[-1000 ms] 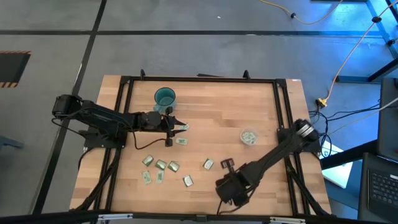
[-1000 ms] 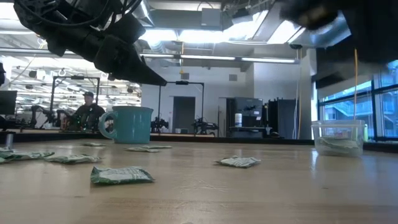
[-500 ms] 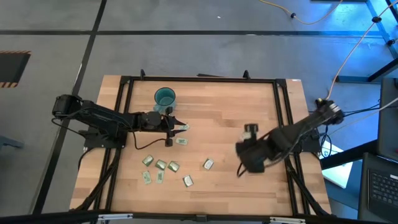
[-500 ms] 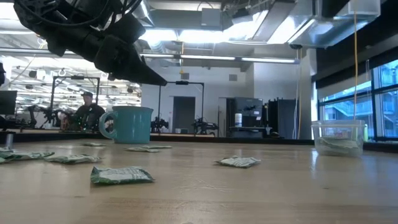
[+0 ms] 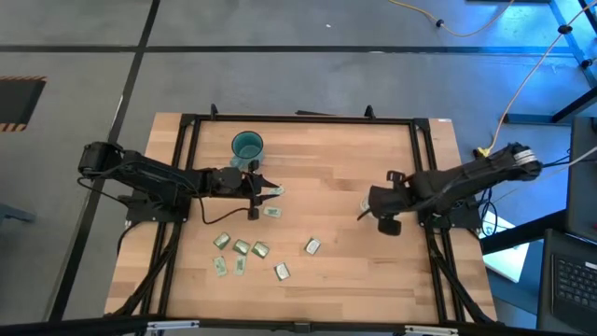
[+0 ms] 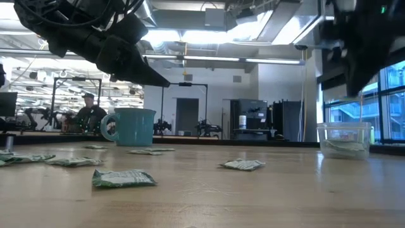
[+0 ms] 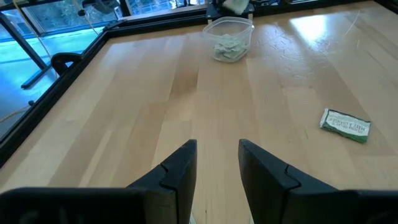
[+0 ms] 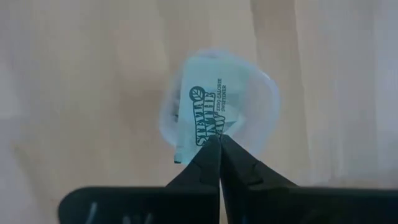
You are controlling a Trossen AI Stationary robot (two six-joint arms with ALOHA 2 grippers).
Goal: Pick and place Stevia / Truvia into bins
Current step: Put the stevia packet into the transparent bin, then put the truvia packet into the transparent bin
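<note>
My right gripper (image 8: 219, 138) is shut on a pale green-and-white Stevia sachet (image 8: 205, 115) and hovers straight above the clear cup (image 8: 273, 93), hiding the cup in the high view (image 5: 375, 203). The clear cup (image 6: 345, 139) stands by the table's right edge with sachets inside. My left gripper (image 7: 217, 155) is open and above the table, a little nearer than the teal cup (image 5: 247, 147); nothing is between its fingers. One sachet (image 7: 345, 122) lies flat beside it. Several more sachets (image 5: 252, 249) lie flat toward the near left. My right gripper pinches the sachet between its two fingertips, at the sachet's edge (image 8: 214, 130). The fingers come from above, pointing down. The sachet is lifted clear and hangs below them over the mouth of the clear cup.
The teal cup (image 6: 133, 126) stands near the far edge, left of centre. A black frame rail (image 5: 424, 168) runs along the table's right side close to the clear cup. Bare wood (image 5: 326, 168) stretches between the two arms. A person sits in the room beyond the table (image 6: 88, 111).
My right arm has swung up from the near side of the table, toward the far and right edges, and now stands over the clear cup. It has stayed shut, carrying the sachet.
</note>
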